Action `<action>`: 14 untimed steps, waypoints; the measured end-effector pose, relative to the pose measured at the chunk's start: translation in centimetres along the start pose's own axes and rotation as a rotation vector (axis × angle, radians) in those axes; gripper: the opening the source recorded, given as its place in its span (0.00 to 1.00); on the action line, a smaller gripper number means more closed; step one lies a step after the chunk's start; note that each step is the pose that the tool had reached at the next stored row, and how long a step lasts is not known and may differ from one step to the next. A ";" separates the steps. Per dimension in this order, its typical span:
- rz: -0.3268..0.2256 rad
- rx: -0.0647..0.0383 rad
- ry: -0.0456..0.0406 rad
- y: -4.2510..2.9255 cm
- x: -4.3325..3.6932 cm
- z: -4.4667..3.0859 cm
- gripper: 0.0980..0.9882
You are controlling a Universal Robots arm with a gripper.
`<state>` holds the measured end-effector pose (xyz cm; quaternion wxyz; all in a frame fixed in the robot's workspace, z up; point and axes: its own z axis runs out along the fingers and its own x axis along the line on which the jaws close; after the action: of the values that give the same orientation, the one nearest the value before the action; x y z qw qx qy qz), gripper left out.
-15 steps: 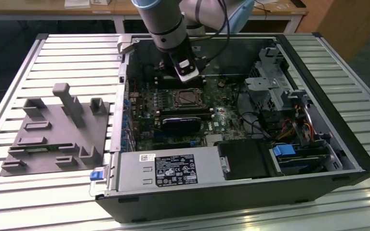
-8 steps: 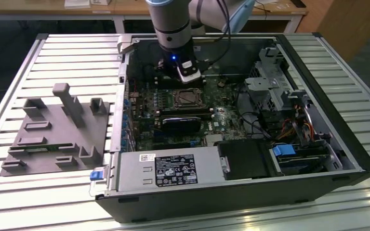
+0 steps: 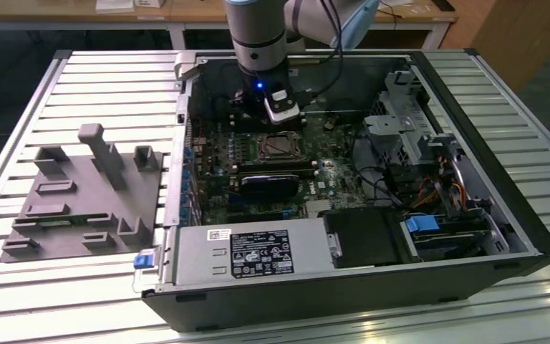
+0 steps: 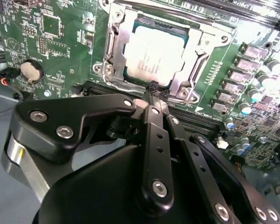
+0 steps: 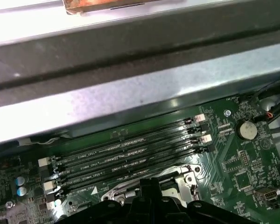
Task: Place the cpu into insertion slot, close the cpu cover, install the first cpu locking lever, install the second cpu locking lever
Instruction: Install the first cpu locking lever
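The cpu [image 4: 154, 55] already sits in the insertion slot [image 4: 113, 51], silver top up, near the middle of the motherboard [image 3: 256, 161]. The cpu cover [image 4: 184, 77] looks lowered around it — the chip shows through the window, so steps one and two seem done. Levers: too hard to make out, can't say whether either is latched.

The gripper [image 4: 153, 89] hovers just above the socket's edge on the memory-slot side, fingertips drawn together, nothing clamped between them. In the first wrist view the memory slots [image 5: 126, 156] run just beyond the socket.

The open computer case [image 3: 466, 93] lies on a slatted metal table [image 3: 94, 79]; a grey fixture block [image 3: 84, 193] sits beside the case toward the exterior view's left edge. Wooden desks [image 3: 189, 11] stand behind (workshop or lab room).
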<state>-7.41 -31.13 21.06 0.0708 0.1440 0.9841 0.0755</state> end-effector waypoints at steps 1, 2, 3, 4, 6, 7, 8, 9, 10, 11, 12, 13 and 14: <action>0.000 0.002 -0.0005 0.01 -0.01 0.01 0.00; -0.001 0.006 -0.0013 0.02 -0.05 0.01 0.00; -0.002 0.012 -0.0016 0.04 -0.11 0.02 0.00; -0.003 0.021 -0.0017 0.06 -0.20 0.04 0.00; -0.005 0.040 -0.0013 0.12 -0.41 0.07 0.00; -0.006 0.048 -0.0006 0.16 -0.53 0.09 0.00; -0.007 0.054 0.0009 0.20 -0.68 0.12 0.00; -0.007 0.056 0.0033 0.26 -0.89 0.15 0.00; -0.008 0.057 0.0055 0.32 -1.10 0.19 0.00; -0.010 0.058 0.0077 0.37 -1.30 0.23 0.00; -0.013 0.058 0.0098 0.41 -1.45 0.25 0.00; -0.016 0.059 0.0111 0.41 -1.52 0.26 0.00; -0.019 0.060 0.0117 0.40 -1.53 0.26 0.00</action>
<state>-5.81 -31.17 21.06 0.0614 0.1363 0.9877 0.0461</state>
